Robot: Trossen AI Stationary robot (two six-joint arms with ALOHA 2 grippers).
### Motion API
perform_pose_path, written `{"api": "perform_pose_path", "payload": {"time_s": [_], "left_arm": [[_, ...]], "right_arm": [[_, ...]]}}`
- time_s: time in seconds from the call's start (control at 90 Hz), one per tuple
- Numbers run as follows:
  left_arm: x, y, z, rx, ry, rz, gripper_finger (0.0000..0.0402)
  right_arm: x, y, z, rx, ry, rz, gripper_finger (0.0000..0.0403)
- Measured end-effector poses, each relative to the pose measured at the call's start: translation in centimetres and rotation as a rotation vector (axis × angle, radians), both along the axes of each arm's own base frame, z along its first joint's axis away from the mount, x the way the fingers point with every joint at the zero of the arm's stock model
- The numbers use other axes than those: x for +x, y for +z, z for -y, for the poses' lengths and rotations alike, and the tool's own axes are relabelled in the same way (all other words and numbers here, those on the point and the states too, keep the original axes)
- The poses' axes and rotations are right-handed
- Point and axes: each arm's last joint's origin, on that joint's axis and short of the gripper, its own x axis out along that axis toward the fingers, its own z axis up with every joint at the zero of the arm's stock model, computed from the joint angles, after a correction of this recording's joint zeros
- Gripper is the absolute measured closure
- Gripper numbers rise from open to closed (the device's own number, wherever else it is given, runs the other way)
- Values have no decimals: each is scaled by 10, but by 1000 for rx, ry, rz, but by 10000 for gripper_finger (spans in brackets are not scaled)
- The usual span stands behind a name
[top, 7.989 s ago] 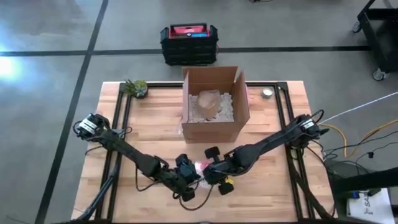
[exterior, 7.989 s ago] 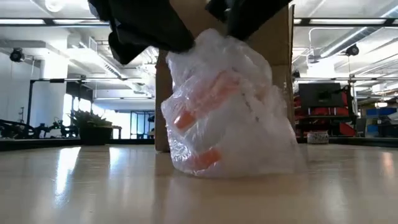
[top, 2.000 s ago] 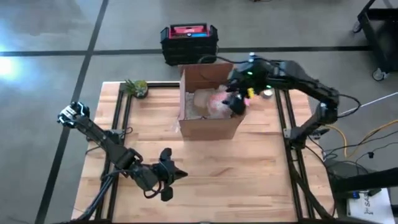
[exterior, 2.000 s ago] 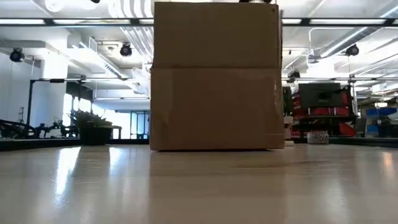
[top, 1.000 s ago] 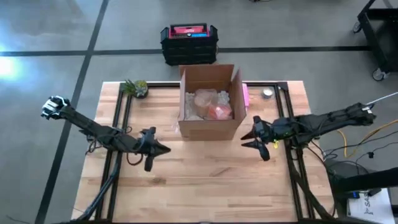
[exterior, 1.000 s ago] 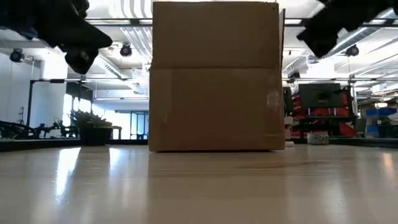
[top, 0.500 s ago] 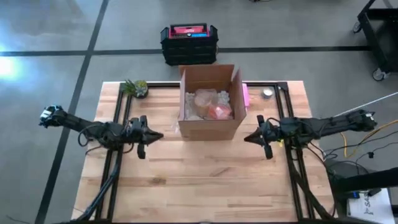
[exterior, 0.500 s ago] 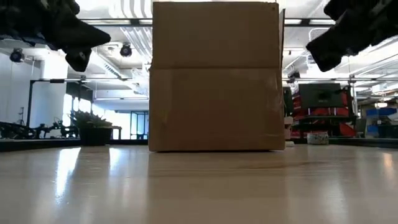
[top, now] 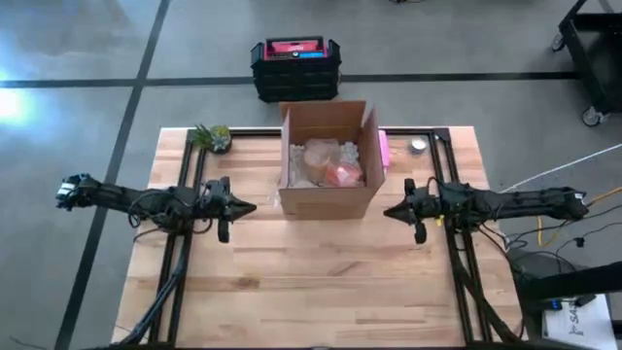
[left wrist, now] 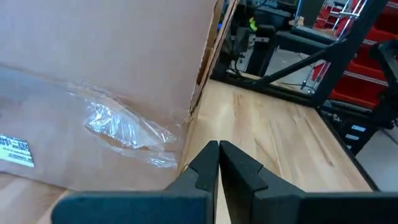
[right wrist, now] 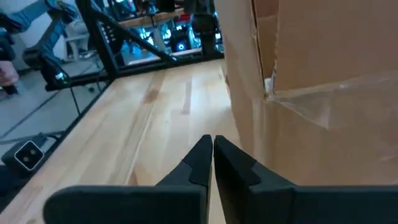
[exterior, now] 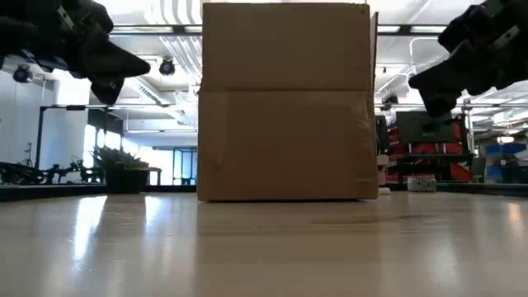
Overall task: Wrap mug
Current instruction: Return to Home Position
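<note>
The wrapped mug [top: 340,175], an orange shape under clear plastic, lies inside the open cardboard box [top: 328,200] at the table's far middle, beside a pale bundle [top: 319,157]. My left gripper [top: 252,207] hovers left of the box, shut and empty, pointing at the box's left wall [left wrist: 112,81]. My right gripper [top: 388,211] hovers right of the box, shut and empty, pointing at its right wall [right wrist: 323,93].
A small potted plant [top: 212,136] stands at the far left corner, a small round tin [top: 418,146] at the far right. A pink item [top: 385,151] lies against the box's right side. A black and red case [top: 295,66] sits on the floor beyond the table.
Both arms have drawn back and settled level at the box's sides: the left gripper toward the table's far edge and left, the right gripper slightly toward the far edge. The wrapped mug lies still in the box.
</note>
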Motion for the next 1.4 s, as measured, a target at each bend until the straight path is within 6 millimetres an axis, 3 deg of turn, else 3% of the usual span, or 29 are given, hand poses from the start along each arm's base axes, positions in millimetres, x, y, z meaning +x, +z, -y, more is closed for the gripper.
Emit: {"api": "perform_pose_path", "payload": {"time_s": [0.189,0.433,0.667,1.089,1.267,1.4], "left_arm": [[-3,-6,3,-7,-119,76,402],[-11,-35,2,-18,-127,191,401],[-15,-33,2,24,-130,209,402],[-15,-39,-1,119,-54,143,402],[-18,-55,-1,44,-61,-15,402],[-19,-50,-1,20,-65,40,402]], "right_arm": [[-11,-6,-1,19,9,91,403],[-18,-7,-1,30,9,175,403],[-21,-8,-1,27,8,178,403],[-21,-9,-1,-11,11,176,403],[-21,-9,-1,-20,12,174,403],[-21,-9,-1,-51,22,178,403]]}}
